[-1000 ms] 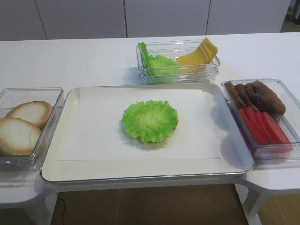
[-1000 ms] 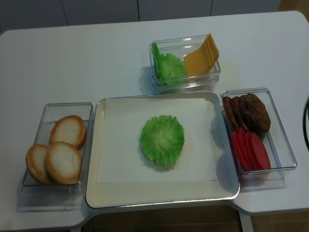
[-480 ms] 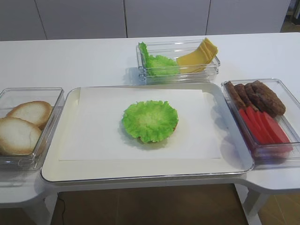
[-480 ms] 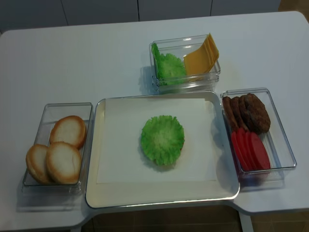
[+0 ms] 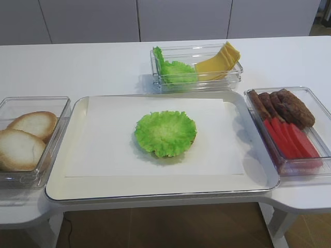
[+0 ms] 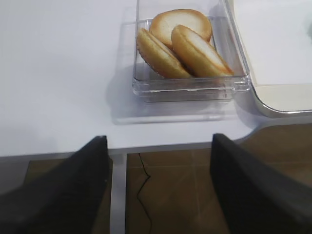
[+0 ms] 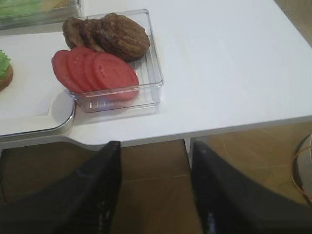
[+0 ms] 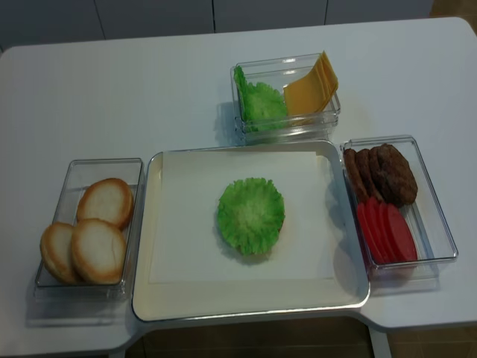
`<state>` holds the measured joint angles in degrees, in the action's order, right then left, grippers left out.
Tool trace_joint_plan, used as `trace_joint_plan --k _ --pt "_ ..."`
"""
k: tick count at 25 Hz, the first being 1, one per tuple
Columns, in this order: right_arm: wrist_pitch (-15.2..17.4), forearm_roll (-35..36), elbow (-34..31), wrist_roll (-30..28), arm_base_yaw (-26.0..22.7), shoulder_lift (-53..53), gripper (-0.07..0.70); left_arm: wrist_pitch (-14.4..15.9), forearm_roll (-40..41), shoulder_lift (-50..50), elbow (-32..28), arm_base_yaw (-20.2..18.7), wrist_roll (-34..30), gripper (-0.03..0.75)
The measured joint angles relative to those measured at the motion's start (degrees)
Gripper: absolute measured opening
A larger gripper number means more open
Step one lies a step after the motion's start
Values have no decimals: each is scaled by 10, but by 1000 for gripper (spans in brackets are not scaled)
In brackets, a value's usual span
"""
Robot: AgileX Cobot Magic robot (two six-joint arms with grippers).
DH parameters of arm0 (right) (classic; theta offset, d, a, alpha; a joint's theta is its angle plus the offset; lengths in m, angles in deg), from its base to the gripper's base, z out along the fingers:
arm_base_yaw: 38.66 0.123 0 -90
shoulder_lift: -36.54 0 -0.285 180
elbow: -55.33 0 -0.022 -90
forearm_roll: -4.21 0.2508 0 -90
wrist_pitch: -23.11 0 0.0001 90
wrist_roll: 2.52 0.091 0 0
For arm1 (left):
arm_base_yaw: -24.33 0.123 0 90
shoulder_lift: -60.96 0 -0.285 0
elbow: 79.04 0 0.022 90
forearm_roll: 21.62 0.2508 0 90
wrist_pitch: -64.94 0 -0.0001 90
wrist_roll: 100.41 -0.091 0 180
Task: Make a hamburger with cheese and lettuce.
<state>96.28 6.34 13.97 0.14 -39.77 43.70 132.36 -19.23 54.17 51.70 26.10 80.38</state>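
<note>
Hamburger [image 7: 4,77]: only a golden-brown crust edge peeks from under the lettuce, at the middle of the tray.
Right tool [image 7: 155,195]: released, dark fingers spread wide, holding nothing, just past the bench edge near the meat box.
Left tool [image 6: 158,190]: released, fingers far apart, empty, off the bench edge in front of the bun box.
Lettuce [image 8: 250,215]: bright green, frilly rim, roughly round, lying flat over the bun half on white paper.
Tray [image 8: 149,298]: metal rim, paper-lined, between the side boxes.
Cheese [image 8: 310,88]: thin yellow-orange squares, fanned, leaning in the far clear box beside spare green leaves.
Bun box [image 8: 82,173]: three pale-faced bun halves.
Meat box [image 8: 440,224]: brown patties, red slices.
</note>
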Motion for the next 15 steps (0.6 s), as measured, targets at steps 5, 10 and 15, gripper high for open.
trace_joint_plan --k 5,10,15 --pt "-4 -17 -7 -15 0 -5 356 0 0 0 0 0 0 477" --pt "-35 -28 -48 -18 0 -5 356 0 0 0 0 0 0 477" --pt "-70 -37 -81 -27 0 -5 356 0 0 0 0 0 0 477"
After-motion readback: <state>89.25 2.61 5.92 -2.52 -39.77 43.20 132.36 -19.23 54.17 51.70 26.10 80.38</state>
